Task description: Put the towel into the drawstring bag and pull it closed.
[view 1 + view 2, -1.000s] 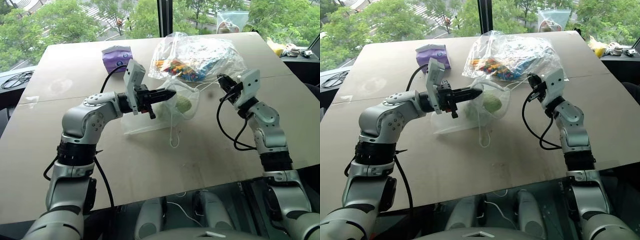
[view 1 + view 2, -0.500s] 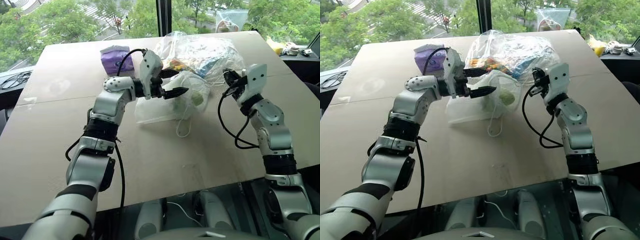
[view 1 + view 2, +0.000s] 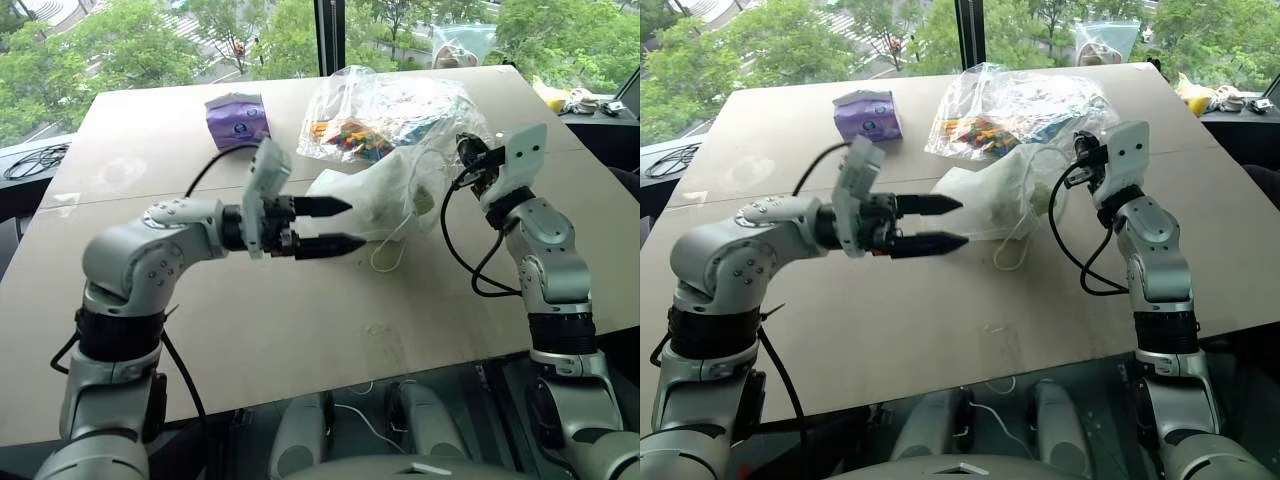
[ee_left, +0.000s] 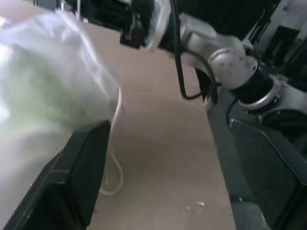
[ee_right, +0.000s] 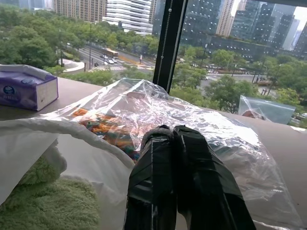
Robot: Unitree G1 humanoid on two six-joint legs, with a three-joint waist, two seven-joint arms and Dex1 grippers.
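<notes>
Pulled back out of the drawstring bag (image 3: pixel 372 200), the left gripper (image 3: pixel 334 225) now hangs spread and empty just beside it, where a second ago it was nearly shut at the bag's mouth. Right gripper (image 3: pixel 468 158), fingers pressed together, holds the bag's far edge lifted. One light green fluffy towel (image 5: pixel 33 203) lies inside the white, half-transparent bag, its cord (image 3: pixel 388 250) looping onto the table (image 3: pixel 300 330). Behind sit one clear plastic bag (image 3: pixel 400 110) of colourful items and one purple tissue packet (image 3: pixel 236 117).

Fluffy terry towel (image 5: pixel 33 208), sheer fabric bag (image 3: pixel 375 195)
</notes>
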